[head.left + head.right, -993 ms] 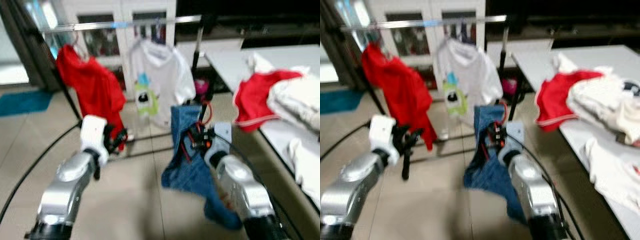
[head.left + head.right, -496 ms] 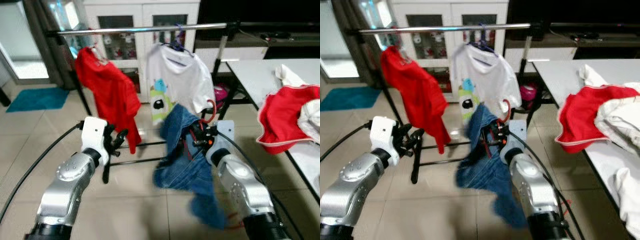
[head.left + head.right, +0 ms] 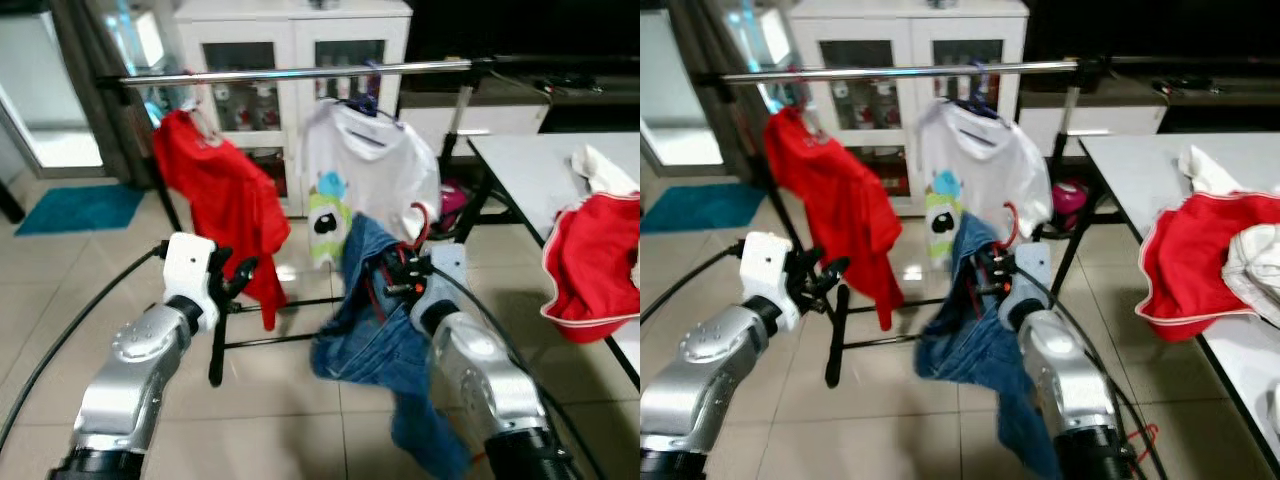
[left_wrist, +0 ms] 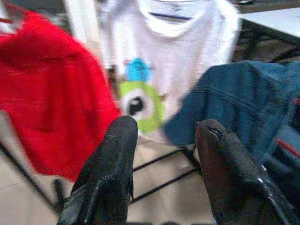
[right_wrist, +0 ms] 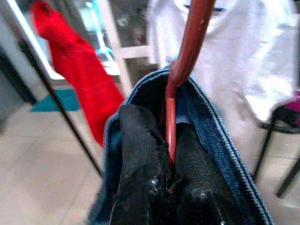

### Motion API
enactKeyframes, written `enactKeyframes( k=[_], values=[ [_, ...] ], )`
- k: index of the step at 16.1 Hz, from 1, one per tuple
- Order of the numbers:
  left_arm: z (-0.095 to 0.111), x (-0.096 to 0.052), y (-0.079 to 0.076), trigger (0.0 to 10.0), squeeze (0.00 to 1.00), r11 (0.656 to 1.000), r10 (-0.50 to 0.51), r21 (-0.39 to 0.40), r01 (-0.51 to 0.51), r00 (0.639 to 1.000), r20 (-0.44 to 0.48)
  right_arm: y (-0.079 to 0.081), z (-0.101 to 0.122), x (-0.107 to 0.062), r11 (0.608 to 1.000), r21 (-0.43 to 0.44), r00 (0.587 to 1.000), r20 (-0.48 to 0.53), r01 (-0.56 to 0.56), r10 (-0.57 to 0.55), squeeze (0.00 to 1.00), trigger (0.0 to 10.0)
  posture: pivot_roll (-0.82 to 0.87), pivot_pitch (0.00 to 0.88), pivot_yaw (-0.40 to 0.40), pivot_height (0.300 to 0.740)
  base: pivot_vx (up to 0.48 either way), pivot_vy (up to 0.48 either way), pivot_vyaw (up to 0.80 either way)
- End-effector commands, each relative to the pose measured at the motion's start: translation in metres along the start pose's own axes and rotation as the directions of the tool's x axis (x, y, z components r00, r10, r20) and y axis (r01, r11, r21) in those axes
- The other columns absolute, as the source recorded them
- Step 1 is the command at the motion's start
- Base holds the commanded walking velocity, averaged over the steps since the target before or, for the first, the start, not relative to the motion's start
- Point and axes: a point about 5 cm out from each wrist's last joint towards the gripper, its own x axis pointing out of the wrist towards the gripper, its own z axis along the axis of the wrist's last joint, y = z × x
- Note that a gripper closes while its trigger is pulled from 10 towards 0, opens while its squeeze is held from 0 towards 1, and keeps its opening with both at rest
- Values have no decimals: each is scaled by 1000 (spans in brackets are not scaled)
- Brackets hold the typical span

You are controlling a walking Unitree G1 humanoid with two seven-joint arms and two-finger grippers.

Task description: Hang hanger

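My right gripper (image 5: 166, 161) is shut on a red hanger (image 5: 187, 61) that carries blue jeans (image 3: 375, 320); its hook (image 3: 420, 222) points up, below and in front of the silver rail (image 3: 300, 72). On the rail hang a red shirt (image 3: 220, 200) at the left and a white cartoon T-shirt (image 3: 365, 175) in the middle. My left gripper (image 4: 164, 136) is open and empty, held out toward the gap between the two hung shirts, left of the jeans.
The rack's black legs (image 3: 225, 340) and crossbars stand on the tiled floor. A white table (image 3: 540, 165) at the right holds a red and white pile of clothes (image 3: 595, 255). A white glass-door cabinet (image 3: 295, 50) stands behind the rack. A blue mat (image 3: 75, 208) lies at far left.
The view has swung right to left and the rack now sits nearer and more centred, so the camera moved. The jeans have swung with the right arm. Both grippers keep their states.
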Motion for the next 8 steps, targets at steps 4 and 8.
enactKeyframes(
  k=[4,8],
  values=[
    [3,-2,5,10000,0,1000,13,17,-13,1000,6,6,13,4,999,-14,998,50,-29,29,0,10000,-101,0,30,740,360,0,0],
    [4,-3,6,10000,0,1000,16,21,-16,1000,8,8,13,6,999,-23,998,50,-42,43,0,10000,-92,0,24,740,356,0,0]
  ],
)
